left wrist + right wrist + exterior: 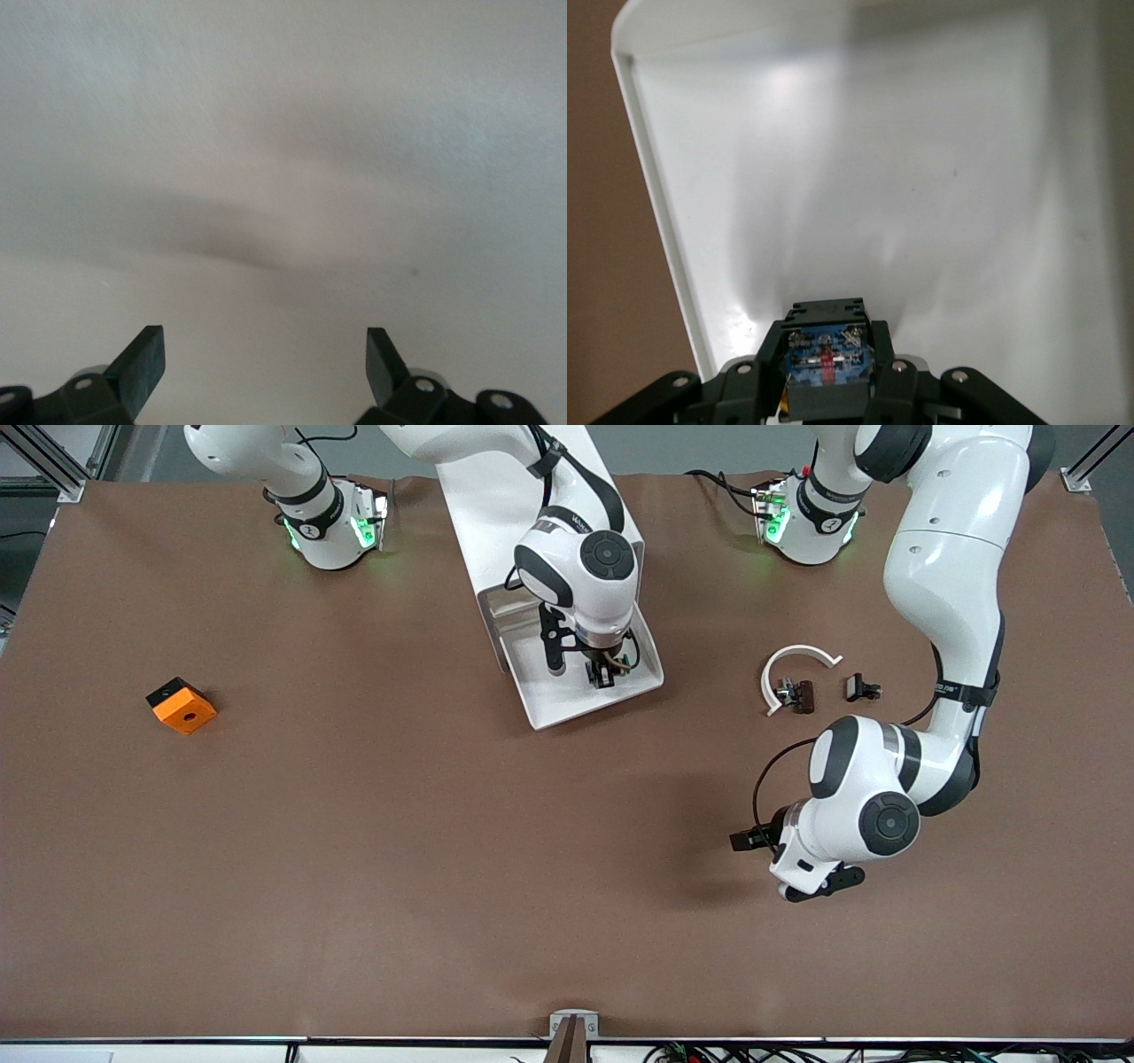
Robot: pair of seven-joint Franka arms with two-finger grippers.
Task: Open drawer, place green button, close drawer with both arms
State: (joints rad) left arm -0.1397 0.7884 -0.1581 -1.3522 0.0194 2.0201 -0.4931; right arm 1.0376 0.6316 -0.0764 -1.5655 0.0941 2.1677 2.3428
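Right gripper (826,376): fingers clamped on the button (825,354), dark blocky body showing between them; held over the floor of the open drawer (859,150), close to one side wall. In the front view the right gripper (603,673) is low inside the pulled-out drawer (554,704), which juts from the white cabinet (496,505).

Left gripper (266,363): fingers apart, empty, over bare brown table (399,850) toward the left arm's end; moving slowly.

Nearby: white arc (797,669) with small black clips (802,695).

Toward the right arm's end: orange cube (181,705).
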